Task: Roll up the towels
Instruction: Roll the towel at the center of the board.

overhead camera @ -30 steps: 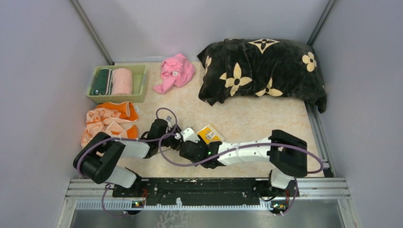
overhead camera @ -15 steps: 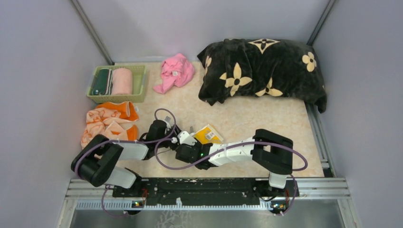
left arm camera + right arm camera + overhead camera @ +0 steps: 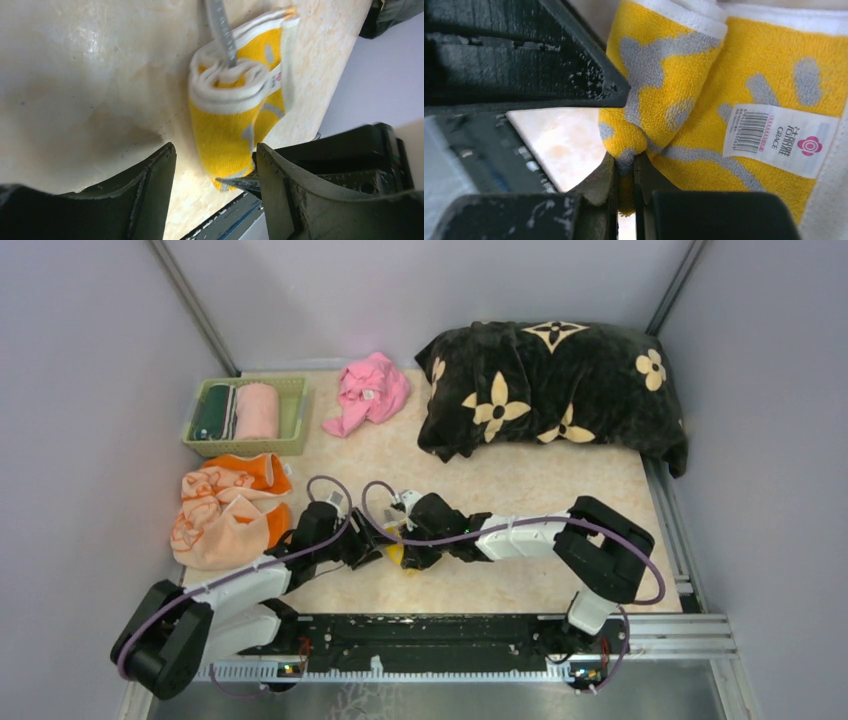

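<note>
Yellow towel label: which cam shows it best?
Right wrist: the label is close and sharp, barcode and GRACE print readable, on the yellow towel that the right gripper pinches. Left wrist shows only a blurred sliver at the roll's edge. Top external: not visible.

Arms angled inward, left hand (image 3: pixel 212 159) spread, right hand (image 3: pixel 625 170) pinched on yellow towel (image 3: pixel 674 90)

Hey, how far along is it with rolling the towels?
Done: two rolls sit in the green basket. In hand: the yellow towel is loosely rolled, the right jaws shut on its edge, the left jaws open around its end. Left: the peach towel and pink cloth lie crumpled, unrolled.
</note>
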Tool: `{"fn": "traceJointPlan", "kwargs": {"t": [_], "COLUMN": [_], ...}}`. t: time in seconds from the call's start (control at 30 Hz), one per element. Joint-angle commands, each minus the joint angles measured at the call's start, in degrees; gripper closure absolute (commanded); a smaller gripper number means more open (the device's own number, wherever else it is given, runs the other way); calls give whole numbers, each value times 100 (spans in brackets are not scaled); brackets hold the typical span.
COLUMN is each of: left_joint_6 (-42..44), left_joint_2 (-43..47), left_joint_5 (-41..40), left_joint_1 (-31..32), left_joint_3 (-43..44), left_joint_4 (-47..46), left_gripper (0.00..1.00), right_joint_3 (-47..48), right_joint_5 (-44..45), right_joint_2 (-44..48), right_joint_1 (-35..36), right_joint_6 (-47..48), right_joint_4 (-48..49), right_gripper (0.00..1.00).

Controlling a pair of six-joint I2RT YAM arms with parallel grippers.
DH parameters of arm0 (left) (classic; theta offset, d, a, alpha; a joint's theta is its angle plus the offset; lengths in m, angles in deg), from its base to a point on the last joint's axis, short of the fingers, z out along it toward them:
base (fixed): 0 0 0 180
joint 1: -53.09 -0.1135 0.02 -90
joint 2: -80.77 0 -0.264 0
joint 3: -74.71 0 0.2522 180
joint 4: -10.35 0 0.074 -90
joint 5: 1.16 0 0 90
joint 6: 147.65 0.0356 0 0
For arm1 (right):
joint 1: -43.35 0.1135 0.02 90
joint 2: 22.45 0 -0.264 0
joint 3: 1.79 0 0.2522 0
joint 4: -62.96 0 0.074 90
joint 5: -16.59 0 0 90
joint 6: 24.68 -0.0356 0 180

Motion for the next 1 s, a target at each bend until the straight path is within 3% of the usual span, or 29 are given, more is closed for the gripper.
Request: {"fn": "traceJointPlan", "kwargs": {"t": [0.0, 0.3, 0.6, 0.97], "left_joint_6": [77, -98, -76, 241], "left_joint_2": [425, 395, -233, -1540], "left_joint_5": [-137, -112, -40, -360], "left_joint_1": [1, 0, 0, 4], "left_joint_3": [-80, -106, 150, 723], "left_joint_4": [654, 593, 156, 10], "left_gripper": [34, 34, 35, 41], "right_joint_3": [-651, -1466, -1983, -1931], "right_joint_5": [-2662, -4129, -4227, -3963], "right_joint_2": [-72, -837, -1513, -1541], "right_joint_1": [-440, -1474, -1774, -1817], "right_joint_6": [-884, -2856, -3989, -3622], "right_joint_4": [1519, 4083, 5485, 4816], "right_gripper": [100, 100, 100, 98]}}
